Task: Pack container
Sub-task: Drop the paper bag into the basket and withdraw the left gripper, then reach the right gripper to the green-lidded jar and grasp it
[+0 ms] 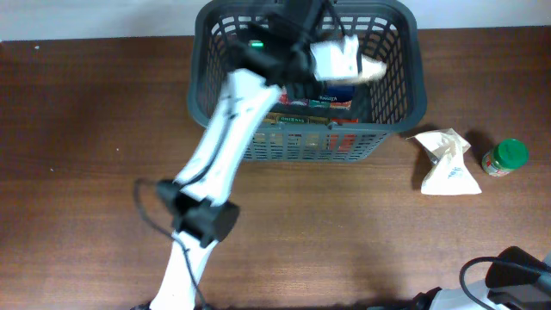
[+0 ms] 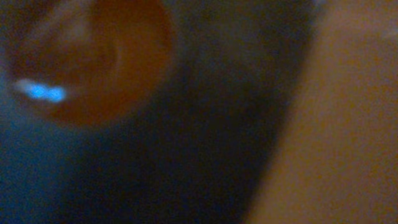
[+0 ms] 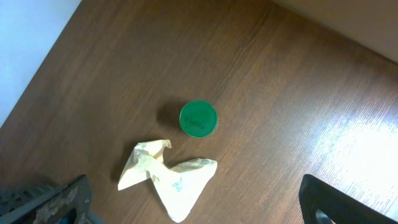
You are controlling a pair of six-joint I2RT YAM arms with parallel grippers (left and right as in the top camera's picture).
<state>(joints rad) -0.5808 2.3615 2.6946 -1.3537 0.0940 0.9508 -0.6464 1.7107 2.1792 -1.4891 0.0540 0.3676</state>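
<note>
The container (image 1: 393, 110), a dark grey slotted basket, stands at the table's far edge. Several colourful packs (image 1: 303, 113) lie inside it. My left arm reaches over the basket's middle, and the left gripper (image 1: 320, 62) sits beside a white object (image 1: 343, 58) above the packs. It holds that object. The left wrist view is a dark blur with an orange round shape (image 2: 93, 56). My right gripper (image 3: 193, 202) is open and empty, high above a crumpled white paper bag (image 3: 166, 175) and a green-lidded jar (image 3: 198, 118).
The paper bag (image 1: 448, 162) and the green-lidded jar (image 1: 504, 157) lie on the brown table right of the basket. A black cable (image 1: 482, 269) lies at the front right corner. The left arm's base (image 1: 205, 220) stands at front left.
</note>
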